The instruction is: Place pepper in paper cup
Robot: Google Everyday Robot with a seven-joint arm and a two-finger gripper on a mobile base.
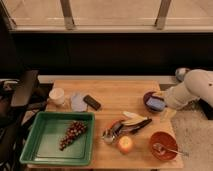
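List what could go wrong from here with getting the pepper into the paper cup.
1. The pepper lies packed among a banana and a dark object; the gripper, at the right edge of the table, may catch a neighbour instead.
2. The paper cup stands near the left edge beside a blue plate; a nudge could tip it.

Wooden table (120,96), green tray (31,150) front left holding bunch of grapes (72,134), pale-blue plate (78,102) beside flat black block (92,102), dark bowl (146,98) with blue sponge (155,104), orange bowl (171,138) with spoon (168,149), round orange-yellow fruit (125,144) near front edge.
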